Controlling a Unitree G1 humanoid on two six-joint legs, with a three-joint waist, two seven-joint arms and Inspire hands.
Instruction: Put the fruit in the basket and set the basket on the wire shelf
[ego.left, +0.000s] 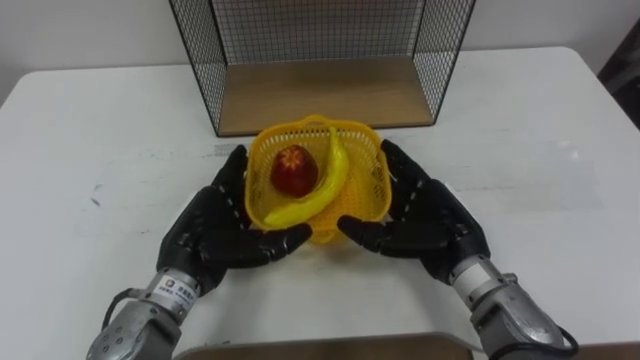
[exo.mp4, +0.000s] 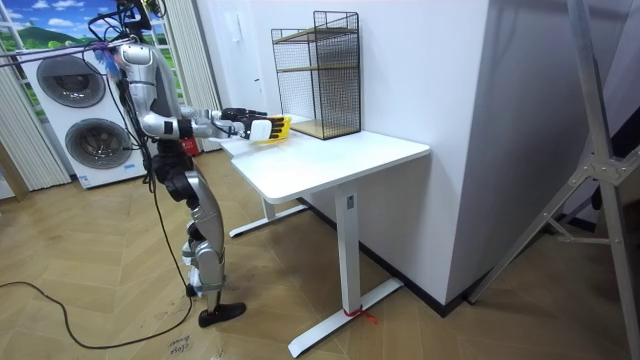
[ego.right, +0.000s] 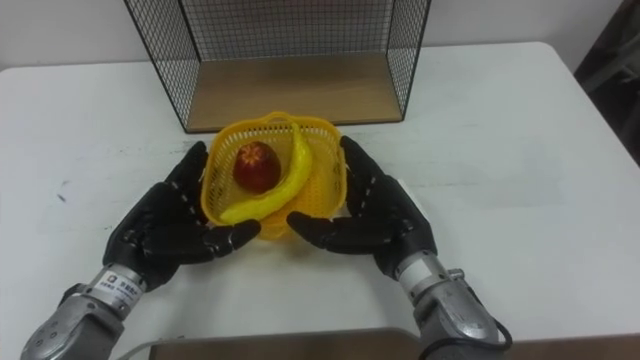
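Cradling the basket (ego.left: 372, 190): left robot hand (ego.left: 212, 232) and right robot hand (ego.left: 432, 222), fingers spread and straight, palms flat against its left and right walls, thumbs turned in at the near wall. The two-sided squeeze is probably meant to carry it level.

Contents: apple (ego.left: 293, 170) in the left half, dimple up; banana (ego.left: 327, 180) touching the apple's right side.

Banana's long axis: far to near-left, one end at the far rim, the other over the near-left rim, curve bowing right.

Location: on or just above the surface (ego.left: 100, 130), cannot tell which, just in front of the wire shelf (ego.left: 320, 40), whose open side faces the robot.

Fruit step looks done; shelving not yet.
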